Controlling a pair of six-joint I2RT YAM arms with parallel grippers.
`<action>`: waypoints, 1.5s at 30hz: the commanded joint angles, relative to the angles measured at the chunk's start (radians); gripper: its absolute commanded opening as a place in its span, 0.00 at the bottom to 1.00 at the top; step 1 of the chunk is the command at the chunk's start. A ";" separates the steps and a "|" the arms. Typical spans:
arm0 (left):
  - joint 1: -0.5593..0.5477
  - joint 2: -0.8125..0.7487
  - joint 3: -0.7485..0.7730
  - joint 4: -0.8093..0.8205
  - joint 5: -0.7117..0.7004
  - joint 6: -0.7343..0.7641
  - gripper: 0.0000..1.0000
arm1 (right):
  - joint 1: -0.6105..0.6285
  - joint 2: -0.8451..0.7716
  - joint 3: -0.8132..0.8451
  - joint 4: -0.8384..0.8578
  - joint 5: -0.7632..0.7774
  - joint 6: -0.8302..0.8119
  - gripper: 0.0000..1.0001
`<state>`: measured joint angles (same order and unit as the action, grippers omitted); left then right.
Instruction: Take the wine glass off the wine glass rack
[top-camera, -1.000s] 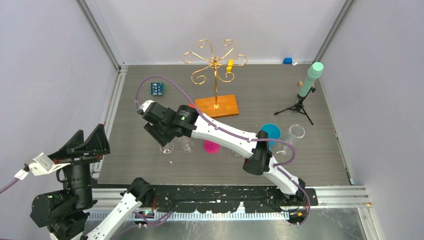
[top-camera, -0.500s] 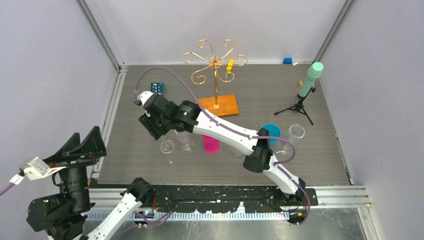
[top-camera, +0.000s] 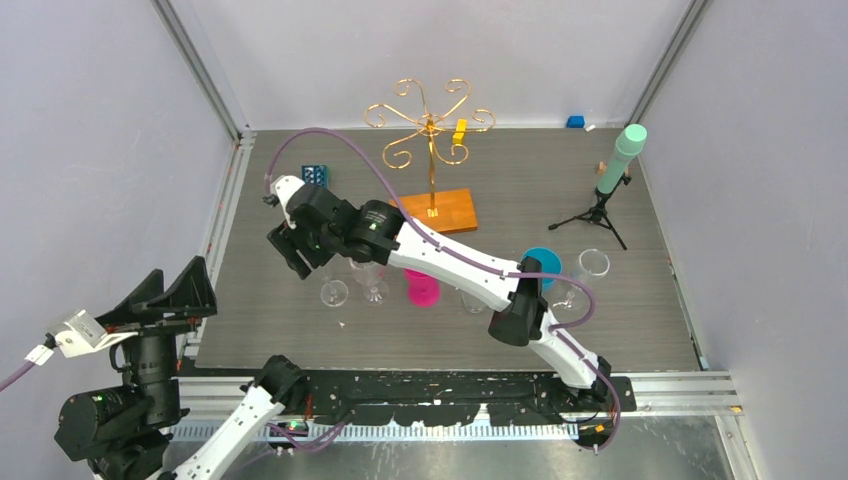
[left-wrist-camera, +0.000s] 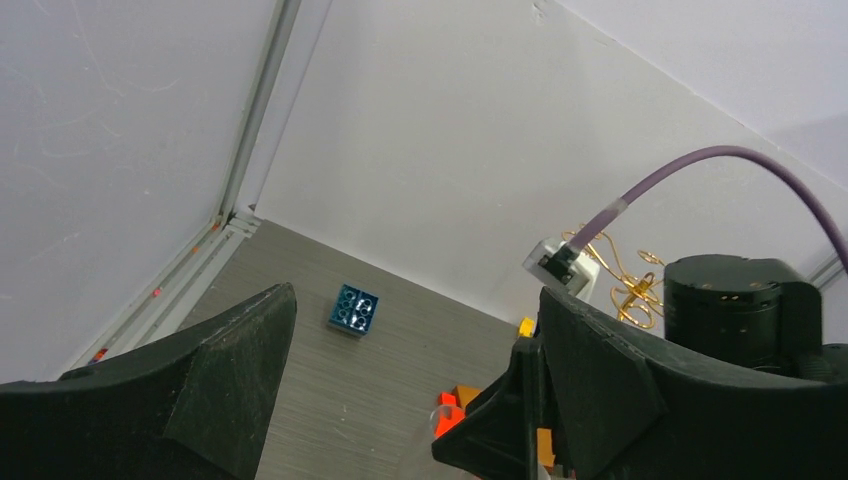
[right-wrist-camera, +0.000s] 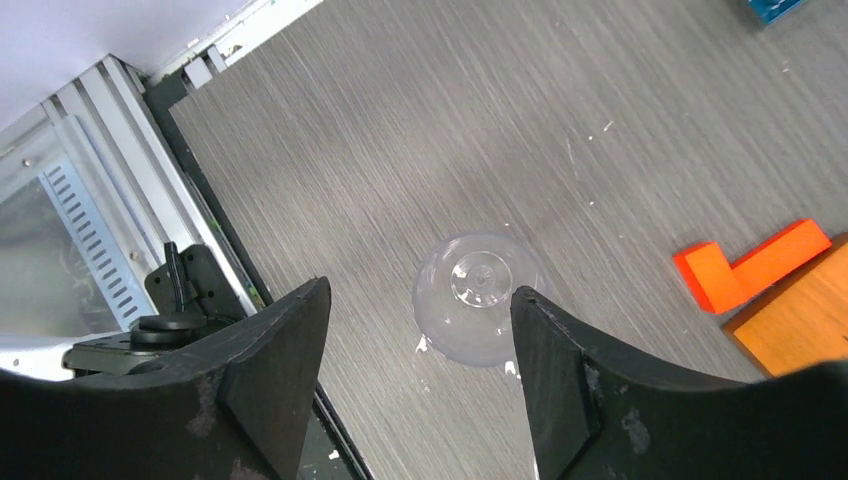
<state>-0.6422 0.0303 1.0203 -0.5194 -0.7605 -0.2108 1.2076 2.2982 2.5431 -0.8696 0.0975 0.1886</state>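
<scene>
A dark blue studded brick (top-camera: 316, 177) lies near the far left of the grey woodgrain table (top-camera: 600, 330). A pink cup (top-camera: 424, 292) stands mid-table, with a teal cup (top-camera: 545, 262) and a clear cup (top-camera: 593, 264) to its right. Behind them, a black tripod (top-camera: 598, 215) carries a tilted mint-green cylinder (top-camera: 622, 155). A small blue block (top-camera: 575, 122) sits at the back edge. A bright orange L-shaped block (right-wrist-camera: 750, 262) lies flat.

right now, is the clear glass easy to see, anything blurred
right wrist view: sharp, the clear wine glass shows mainly by rim highlights; top external view: it nearly melts into the grey wood-grain table; left wrist view: left tool fingers read as near-featureless black
</scene>
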 joint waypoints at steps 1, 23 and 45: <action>0.001 0.003 0.032 -0.057 -0.009 -0.026 0.94 | -0.005 -0.161 -0.001 0.073 0.042 -0.023 0.73; 0.001 0.193 0.150 -0.290 0.141 -0.087 1.00 | -0.005 -1.335 -1.061 0.128 0.905 0.001 0.74; 0.000 0.302 0.182 -0.289 0.201 -0.098 1.00 | -0.007 -2.089 -1.400 0.323 1.294 -0.084 0.93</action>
<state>-0.6422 0.3206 1.1751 -0.8318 -0.5785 -0.3122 1.2018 0.2245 1.1580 -0.6571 1.3319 0.1543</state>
